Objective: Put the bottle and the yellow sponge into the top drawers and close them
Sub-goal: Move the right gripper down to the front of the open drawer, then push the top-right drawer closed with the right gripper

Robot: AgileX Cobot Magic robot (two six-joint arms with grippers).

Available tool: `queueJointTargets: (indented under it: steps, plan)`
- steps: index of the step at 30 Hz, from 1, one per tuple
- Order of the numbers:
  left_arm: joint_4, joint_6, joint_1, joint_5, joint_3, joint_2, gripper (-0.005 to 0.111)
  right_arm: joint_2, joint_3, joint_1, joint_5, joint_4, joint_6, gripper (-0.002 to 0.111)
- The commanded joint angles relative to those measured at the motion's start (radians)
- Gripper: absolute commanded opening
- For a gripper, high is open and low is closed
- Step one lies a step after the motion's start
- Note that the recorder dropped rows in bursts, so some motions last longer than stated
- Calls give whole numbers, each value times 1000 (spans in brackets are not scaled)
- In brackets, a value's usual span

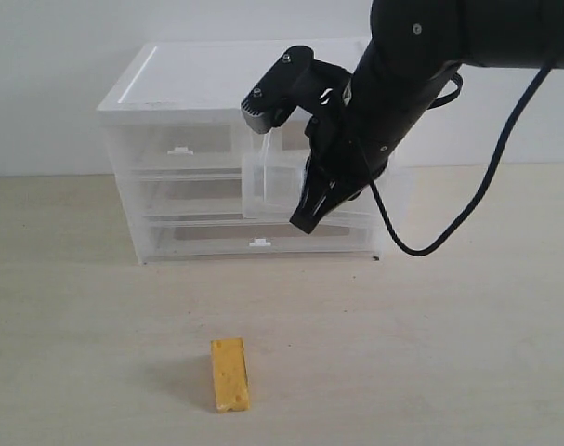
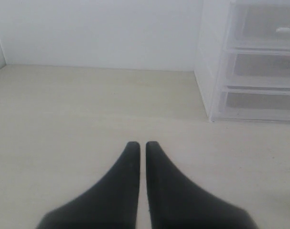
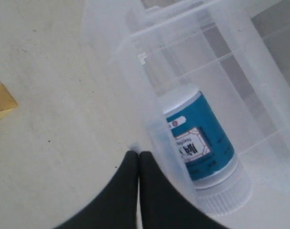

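1. Fingers of the right gripper [image 3: 138, 155] are smooth black wedges pressed tip to tip. The jaws are fully closed and hold nothing.
2. Just past those tips is the thin, clear front wall of the right top drawer [image 3: 135, 81]. It is one of the two top drawers and stands drawn out of the cabinet [image 1: 198, 79], a boxy unit with a glossy white top and frosted plastic sides.
3. The bottle [image 3: 202, 143] sits inside that open drawer, just across the wall from the gripper's tips. It is a squat white plastic cylinder with a blue-teal label, a small white printed patch and a ribbed white cap. It lies on its side.
4. The yellow sponge [image 1: 229, 373] rests on the table [image 1: 402, 353], well apart from the right gripper, below it and out in front of the cabinet. It is a flat rectangular block, yellow-orange, with a pitted surface.
5. The left top drawer [image 1: 179, 149] is pushed in flush and carries a small white tab handle. It lies off to the side of the right gripper's wrist.
6. The left gripper [image 2: 143, 145] has matte black curved fingers with only a hairline slit between them. It is closed on nothing above the pale table, and the cabinet's corner is ahead and to one side, well apart.
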Motion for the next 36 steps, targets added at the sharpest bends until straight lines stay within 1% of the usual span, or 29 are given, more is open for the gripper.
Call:
queueJointTargets:
  steps: [1, 2, 4, 5, 7, 10, 11, 12, 13, 14, 15, 16, 19, 20, 22, 26, 36]
  plan:
    - [-7, 4, 3, -3, 4, -3, 4, -8, -15, -36, -49, -110, -13, 0]
    - [-7, 4, 3, -3, 4, -3, 4, -11, -15, -36, -28, -87, -41, 0]
    - [-7, 4, 3, -3, 4, -3, 4, -33, -15, -36, 46, 42, -169, 0]
    - [-7, 4, 3, -3, 4, -3, 4, -48, -15, -36, 126, 162, -325, 0]
    - [-7, 4, 3, -3, 4, -3, 4, -68, -15, -36, 261, 340, -534, 0]
    - [-7, 4, 3, -3, 4, -3, 4, -95, -17, -36, 283, 432, -622, 1]
    - [-7, 4, 3, -3, 4, -3, 4, -106, -26, -36, 283, 451, -650, 5]
    - [-7, 4, 3, -3, 4, -3, 4, -113, -38, -36, 279, 460, -659, 11]
    - [-7, 4, 3, -3, 4, -3, 4, -120, -68, -36, 255, 470, -661, 30]
    - [-7, 4, 3, -3, 4, -3, 4, -118, -84, -37, 231, 479, -661, 42]
    - [-7, 4, 3, -3, 4, -3, 4, -105, -97, -37, 187, 448, -667, 65]
    - [-7, 4, 3, -3, 4, -3, 4, -88, -105, -37, 172, 404, -669, 73]
    - [-7, 4, 3, -3, 4, -3, 4, -36, -124, -37, 174, 396, -662, 64]
    - [-7, 4, 3, -3, 4, -3, 4, -21, -132, -37, 158, 396, -662, 63]
    - [-7, 4, 3, -3, 4, -3, 4, 14, -171, -37, 137, 387, -662, 64]
    - [-7, 4, 3, -3, 4, -3, 4, 58, -233, -37, 190, 347, -629, 63]
    - [-7, 4, 3, -3, 4, -3, 4, 106, -237, -37, 193, 333, -656, 63]
